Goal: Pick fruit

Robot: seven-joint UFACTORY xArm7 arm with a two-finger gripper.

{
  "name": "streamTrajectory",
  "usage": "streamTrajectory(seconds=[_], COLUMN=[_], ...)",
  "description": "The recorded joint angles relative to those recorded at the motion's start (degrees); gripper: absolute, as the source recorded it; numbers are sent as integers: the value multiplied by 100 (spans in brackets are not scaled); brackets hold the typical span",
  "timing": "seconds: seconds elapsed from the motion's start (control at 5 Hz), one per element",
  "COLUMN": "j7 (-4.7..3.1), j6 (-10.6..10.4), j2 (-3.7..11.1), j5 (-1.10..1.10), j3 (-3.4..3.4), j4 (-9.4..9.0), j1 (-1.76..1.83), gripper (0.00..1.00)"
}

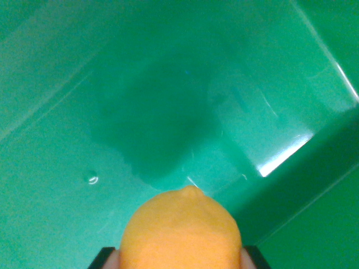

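Inside a green plastic bin [67,185], seen from the wrist camera, a small ring mark [91,179] dots the floor at left, a dark shadow pools at centre and a bright glare streak lies by the right wall. At bottom centre an orange-yellow lemon [182,232] sits pinched in the gripper [180,259], its nippled tip and long axis pointing away from the camera. Only dark finger edges flank it; the fruit's lower half is cut off.

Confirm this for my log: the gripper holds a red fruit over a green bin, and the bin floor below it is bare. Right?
Not quite. The fruit is orange-yellow, not red, as the wrist view shows. The rest stands: the gripper holds it over the green bin, whose visible floor is bare.
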Motion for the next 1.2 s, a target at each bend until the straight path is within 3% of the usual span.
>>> streamTrajectory(seconds=[0.2,0.4,0.6,0.8,1.0,1.2], j7=[0,11,11,24,24,37], j6=[0,236,236,493,493,756], j2=[0,-79,-79,-166,-166,-254], j5=[0,-7,-7,-15,-15,-23], j3=[0,-2,-2,-3,-3,-5], j4=[0,157,157,327,327,503], j1=[0,1,1,2,2,4], gripper=[100,100,100,100,100,100])
